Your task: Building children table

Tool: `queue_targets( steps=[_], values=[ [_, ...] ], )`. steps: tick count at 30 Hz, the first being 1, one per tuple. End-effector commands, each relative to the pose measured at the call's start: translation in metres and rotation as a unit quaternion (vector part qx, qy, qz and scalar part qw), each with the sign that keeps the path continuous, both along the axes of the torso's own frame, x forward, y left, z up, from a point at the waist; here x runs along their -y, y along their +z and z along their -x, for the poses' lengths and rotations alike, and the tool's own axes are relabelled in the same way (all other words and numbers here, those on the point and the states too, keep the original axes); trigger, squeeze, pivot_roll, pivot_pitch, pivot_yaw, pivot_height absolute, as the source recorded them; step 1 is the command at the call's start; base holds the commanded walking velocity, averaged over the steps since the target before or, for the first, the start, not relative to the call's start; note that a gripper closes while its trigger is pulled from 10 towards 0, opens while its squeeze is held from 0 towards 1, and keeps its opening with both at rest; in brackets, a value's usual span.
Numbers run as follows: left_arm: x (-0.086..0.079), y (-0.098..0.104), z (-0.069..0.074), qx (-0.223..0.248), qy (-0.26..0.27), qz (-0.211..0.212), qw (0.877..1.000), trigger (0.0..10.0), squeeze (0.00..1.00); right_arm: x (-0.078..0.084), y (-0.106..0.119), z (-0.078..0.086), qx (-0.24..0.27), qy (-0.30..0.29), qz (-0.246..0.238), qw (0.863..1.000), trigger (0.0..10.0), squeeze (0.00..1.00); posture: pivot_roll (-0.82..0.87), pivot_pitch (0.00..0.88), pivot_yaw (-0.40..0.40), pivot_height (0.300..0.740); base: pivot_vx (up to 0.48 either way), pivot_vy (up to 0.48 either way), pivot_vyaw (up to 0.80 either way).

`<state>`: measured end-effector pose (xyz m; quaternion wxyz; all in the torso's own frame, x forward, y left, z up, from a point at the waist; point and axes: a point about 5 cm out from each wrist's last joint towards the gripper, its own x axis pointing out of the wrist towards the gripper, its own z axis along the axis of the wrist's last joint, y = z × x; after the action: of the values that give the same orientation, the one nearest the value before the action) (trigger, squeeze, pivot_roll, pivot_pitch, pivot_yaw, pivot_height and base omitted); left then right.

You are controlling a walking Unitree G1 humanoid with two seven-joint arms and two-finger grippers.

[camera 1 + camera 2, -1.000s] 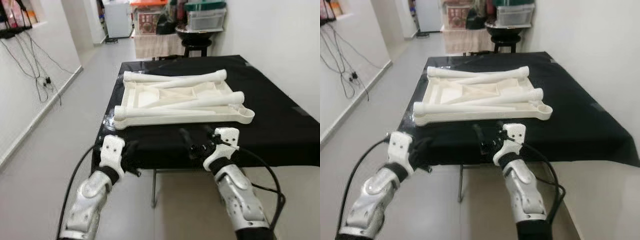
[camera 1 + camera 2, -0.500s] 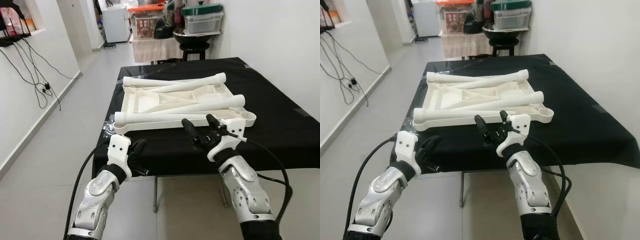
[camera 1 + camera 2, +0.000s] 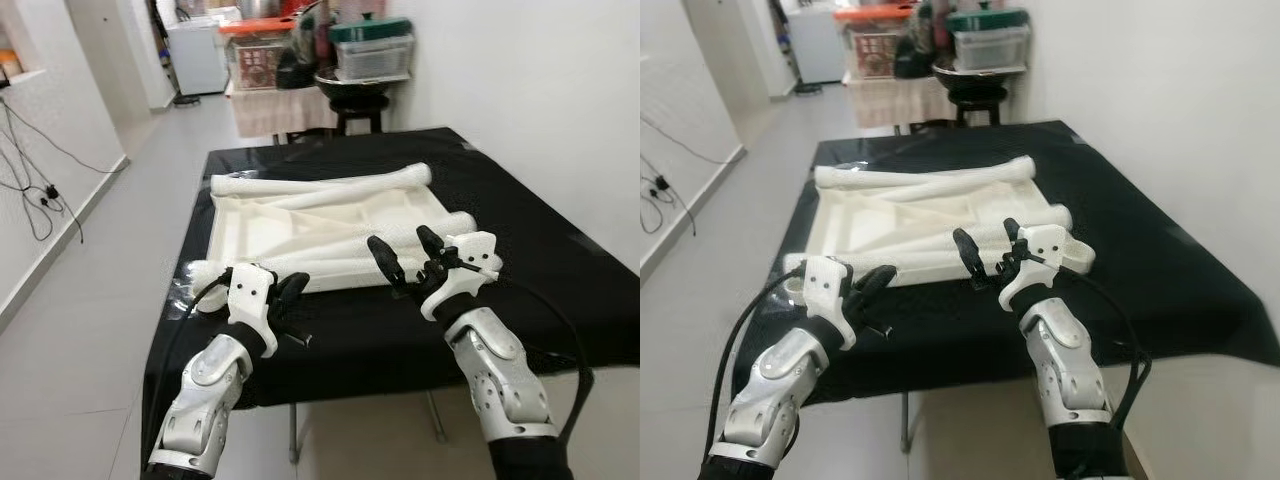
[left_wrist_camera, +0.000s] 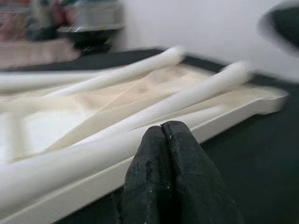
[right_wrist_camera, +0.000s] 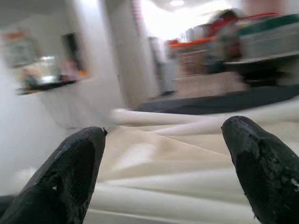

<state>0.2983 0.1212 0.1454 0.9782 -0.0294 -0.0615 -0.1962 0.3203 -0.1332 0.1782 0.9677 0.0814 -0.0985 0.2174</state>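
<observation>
A cream plastic tabletop (image 3: 262, 222) lies upside down on the black-covered table (image 3: 540, 260). Several cream legs rest across it: one along the far edge (image 3: 330, 184), one along the near edge (image 3: 300, 268). My left gripper (image 3: 289, 290) hovers shut at the tabletop's near left corner; in the left wrist view its fingertips (image 4: 163, 154) are pressed together just short of the near leg (image 4: 70, 168). My right gripper (image 3: 407, 255) is open above the near right part of the tabletop, with the legs (image 5: 196, 196) seen between its fingers.
A white wall runs along the table's right side. Behind the table stand a dark stool (image 3: 355, 100) with storage boxes (image 3: 372, 50) and a cloth-draped stand (image 3: 265, 105). A grey tiled floor (image 3: 90, 260) lies to the left, with cables on the left wall (image 3: 30, 185).
The camera has come closer to the table and higher. Both grippers have risen and moved forward, from above the table's front edge to over the tabletop's near edge.
</observation>
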Motion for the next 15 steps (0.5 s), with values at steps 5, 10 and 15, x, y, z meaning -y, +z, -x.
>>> queue_targets(
  steps=[5, 10, 15],
  values=[
    [0.0050, 0.0036, -0.0005, 0.005, -0.007, 0.006, 1.000, 10.0, 0.00, 0.0047, -0.0003, 0.0007, -0.003, -0.004, 0.010, 1.000, 10.0, 0.00, -0.13, 0.000, 0.012, 0.740, 0.315, 0.000, 0.00],
    [0.0049, 0.0049, -0.0009, 0.006, -0.006, 0.008, 1.000, 10.0, 0.00, 0.0032, 0.0010, 0.0011, -0.001, 0.002, 0.011, 1.000, 10.0, 0.00, -0.12, 0.000, 0.013, 0.740, 0.314, 0.000, 0.00],
    [0.0050, 0.0054, -0.0010, 0.007, -0.006, 0.008, 1.000, 10.0, 0.00, 0.0022, 0.0008, 0.0015, -0.001, 0.004, 0.012, 1.000, 10.0, 0.00, -0.12, 0.000, 0.013, 0.740, 0.311, 0.000, 0.00]
  ],
)
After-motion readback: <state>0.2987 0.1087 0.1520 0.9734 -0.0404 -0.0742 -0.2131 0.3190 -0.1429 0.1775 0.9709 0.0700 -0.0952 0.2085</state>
